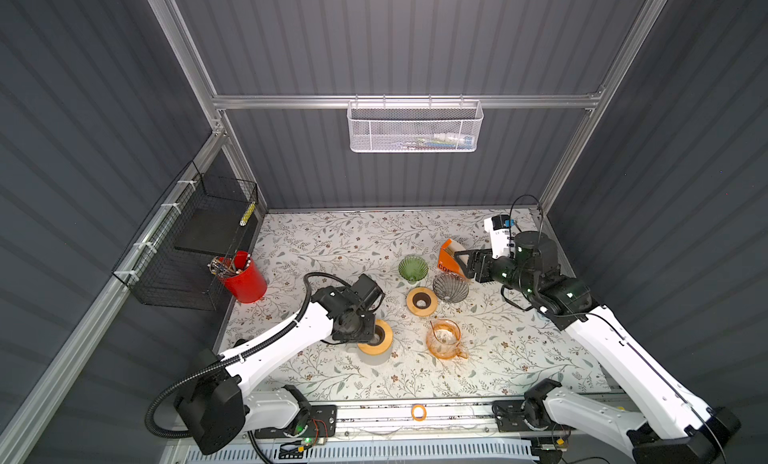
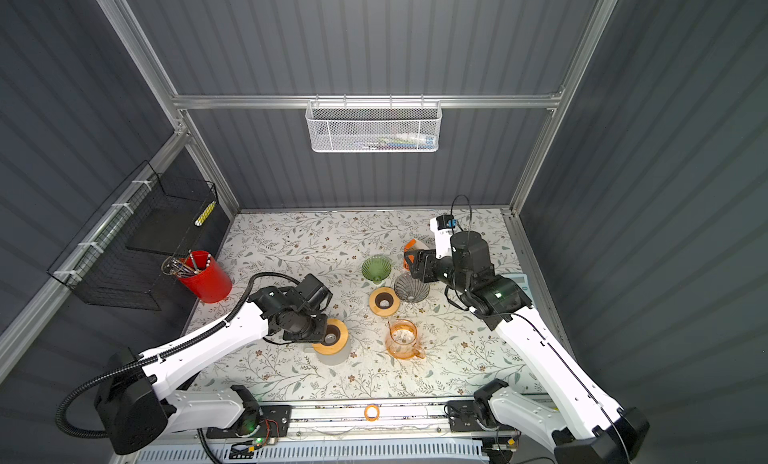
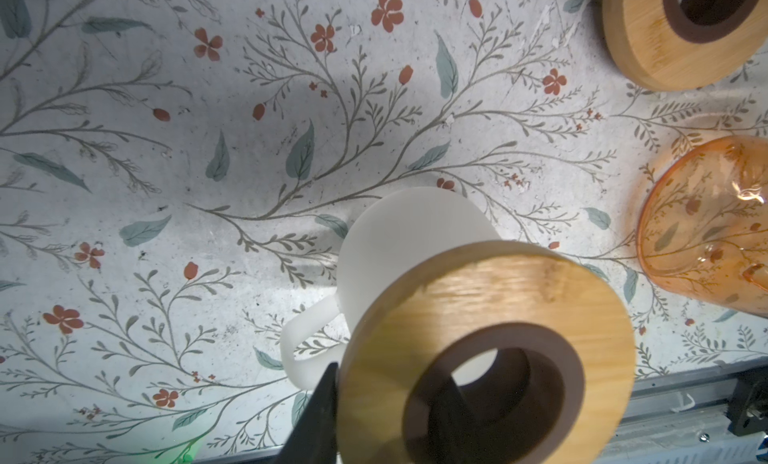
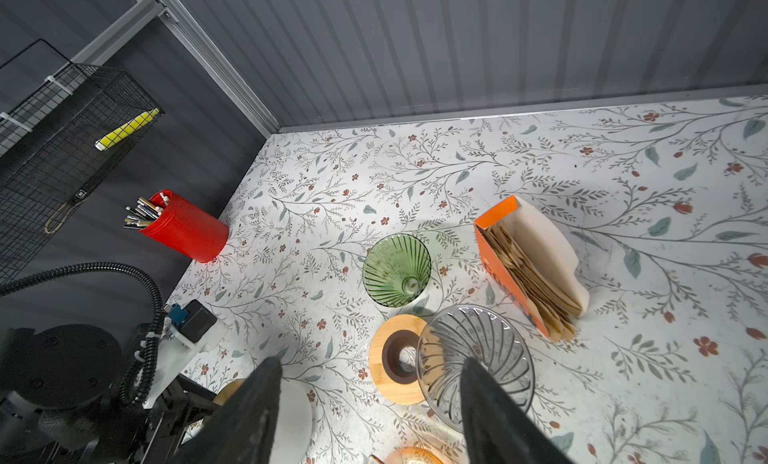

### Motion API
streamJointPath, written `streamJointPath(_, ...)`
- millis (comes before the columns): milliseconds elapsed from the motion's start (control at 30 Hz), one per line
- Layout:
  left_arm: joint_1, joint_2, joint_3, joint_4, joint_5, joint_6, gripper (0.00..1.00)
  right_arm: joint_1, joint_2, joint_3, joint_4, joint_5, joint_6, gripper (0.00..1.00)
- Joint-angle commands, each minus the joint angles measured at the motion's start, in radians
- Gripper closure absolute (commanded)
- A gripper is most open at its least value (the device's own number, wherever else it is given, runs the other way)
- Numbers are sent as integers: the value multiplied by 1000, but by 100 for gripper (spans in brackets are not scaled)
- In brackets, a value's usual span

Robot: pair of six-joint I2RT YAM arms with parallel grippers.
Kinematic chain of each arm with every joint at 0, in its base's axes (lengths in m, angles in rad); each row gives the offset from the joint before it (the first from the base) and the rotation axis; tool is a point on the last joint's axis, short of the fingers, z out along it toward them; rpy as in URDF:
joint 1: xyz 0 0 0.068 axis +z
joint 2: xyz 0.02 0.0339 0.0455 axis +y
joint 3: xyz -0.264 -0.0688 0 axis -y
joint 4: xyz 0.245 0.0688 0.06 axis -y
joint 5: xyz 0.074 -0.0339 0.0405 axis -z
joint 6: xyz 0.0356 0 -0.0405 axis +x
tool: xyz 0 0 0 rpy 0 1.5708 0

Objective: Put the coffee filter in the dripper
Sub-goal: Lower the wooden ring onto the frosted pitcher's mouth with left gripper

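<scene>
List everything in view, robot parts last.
table: one, floral white, under everything
green dripper: one, green, back centre
grey dripper: one, grey, beside green dripper
loose ring: one, wooden, flat beside grey dripper
mug ring: one, wooden, atop mug
mug: one, white, left of centre
jug: one, orange glass, front centre
filter box: one, orange, back right, filters inside
pen cup: one, red, left edge
wire basket: one, black, left wall
mesh basket: one, white, back rail
small ring: one, orange, front rail
left gripper: one, black, shut on mug ring
right gripper: one, black, open, by filter box
</scene>
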Motion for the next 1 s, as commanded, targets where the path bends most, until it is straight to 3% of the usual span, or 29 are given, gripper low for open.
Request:
streamJointPath(0,-8,12,3,-14,-19,16,67,4,5,20,18,-9,8,31)
streamJointPath(633,-10,14,18,-14,-38,23,56,5,1,22,19,-7,6,31)
streamJointPath(967,-17,15,27,20,14,37,55,5,0,22,18,-3,7,31)
